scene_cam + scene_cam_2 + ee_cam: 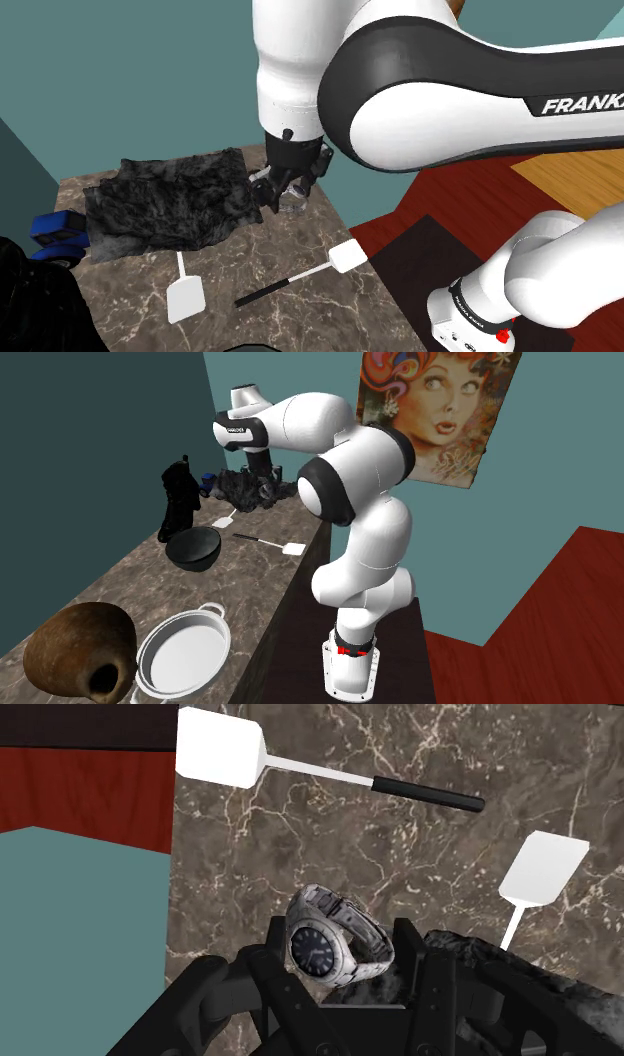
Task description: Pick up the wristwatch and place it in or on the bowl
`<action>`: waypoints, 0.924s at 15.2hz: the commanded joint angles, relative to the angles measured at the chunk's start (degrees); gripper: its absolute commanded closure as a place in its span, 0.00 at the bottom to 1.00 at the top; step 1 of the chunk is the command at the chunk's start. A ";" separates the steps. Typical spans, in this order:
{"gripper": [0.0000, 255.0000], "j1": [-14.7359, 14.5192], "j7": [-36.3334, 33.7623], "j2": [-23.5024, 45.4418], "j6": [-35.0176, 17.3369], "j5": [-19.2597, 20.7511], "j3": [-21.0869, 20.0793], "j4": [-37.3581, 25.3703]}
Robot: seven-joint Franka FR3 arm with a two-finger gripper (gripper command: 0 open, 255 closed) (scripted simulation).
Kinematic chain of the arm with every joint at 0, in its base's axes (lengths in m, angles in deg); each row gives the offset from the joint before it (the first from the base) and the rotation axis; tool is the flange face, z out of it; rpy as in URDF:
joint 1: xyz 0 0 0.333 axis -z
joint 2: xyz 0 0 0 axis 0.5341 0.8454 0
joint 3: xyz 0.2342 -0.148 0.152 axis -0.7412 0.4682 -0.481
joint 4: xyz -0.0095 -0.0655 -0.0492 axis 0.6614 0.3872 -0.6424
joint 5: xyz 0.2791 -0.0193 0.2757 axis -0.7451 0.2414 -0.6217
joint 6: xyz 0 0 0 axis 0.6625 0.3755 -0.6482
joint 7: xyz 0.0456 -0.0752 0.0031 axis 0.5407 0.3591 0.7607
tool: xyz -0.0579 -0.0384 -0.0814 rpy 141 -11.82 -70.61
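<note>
The claw [341,932] is clasping the silver wristwatch [322,947] between its fingers [280,984], pinching across the linked band. The wristwatch is looking stiff, light and slippery, likely needing a firm hold on the band.

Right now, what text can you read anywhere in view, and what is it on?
"FRANK": on the arm, shoulder view, cut off by the picture's edge.
Small label on the arm, second exterior view: too small to read.
On the watch dial: markings too small to read.
On the poster: no readable words.
</note>
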 commanded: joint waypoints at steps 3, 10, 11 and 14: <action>1.00 -1.94 -5.03 -0.11 0.55 -0.84 -3.27 -0.56; 1.00 -4.94 -15.90 2.80 1.42 -0.42 -10.73 -4.01; 1.00 -5.32 -17.66 3.60 1.55 -0.04 -11.92 -4.75; 1.00 -6.56 -23.35 6.77 1.97 1.83 -15.64 -7.39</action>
